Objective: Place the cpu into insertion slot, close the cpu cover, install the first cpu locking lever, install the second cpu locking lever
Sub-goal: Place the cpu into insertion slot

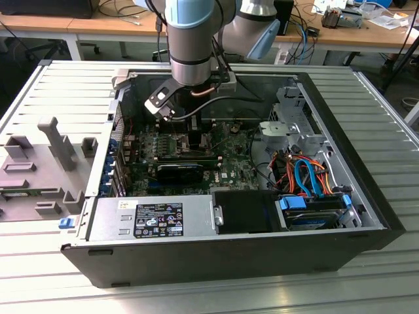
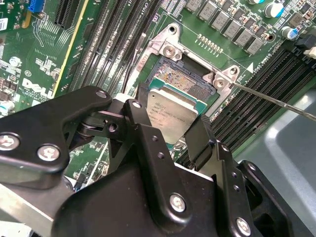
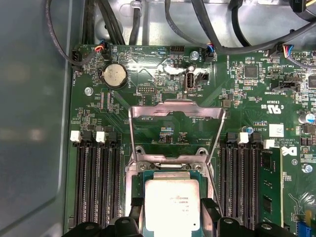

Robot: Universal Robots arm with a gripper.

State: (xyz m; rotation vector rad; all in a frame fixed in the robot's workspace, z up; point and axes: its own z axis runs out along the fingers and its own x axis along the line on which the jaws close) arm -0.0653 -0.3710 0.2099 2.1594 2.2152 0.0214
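My gripper [image 2: 168,124] is shut on the cpu [image 2: 174,114], a silvery square chip pinched at two opposite edges by the black fingers [image 2: 198,138]. The chip sits over the insertion slot [image 2: 183,79], whose dark-gold pin field shows past its far edge; I cannot tell whether it touches. In the first wrist view the cpu [image 3: 172,205] lies between the fingertips [image 3: 136,210] above the socket frame [image 3: 165,167]. The cpu cover [image 3: 176,109] stands swung up and open behind it. A thin locking lever [image 2: 276,101] sticks out beside the socket. In the exterior view the arm [image 1: 190,46] reaches down into the case.
Black memory slots [image 3: 96,177] flank the socket on both sides, with a green module [image 3: 269,192] in one. Black cables [image 3: 148,19] run along the case wall. The exterior view shows the power supply [image 1: 154,219], drive cage with coloured cables [image 1: 308,176] and grey fixtures [image 1: 55,140] on the exterior view's left.
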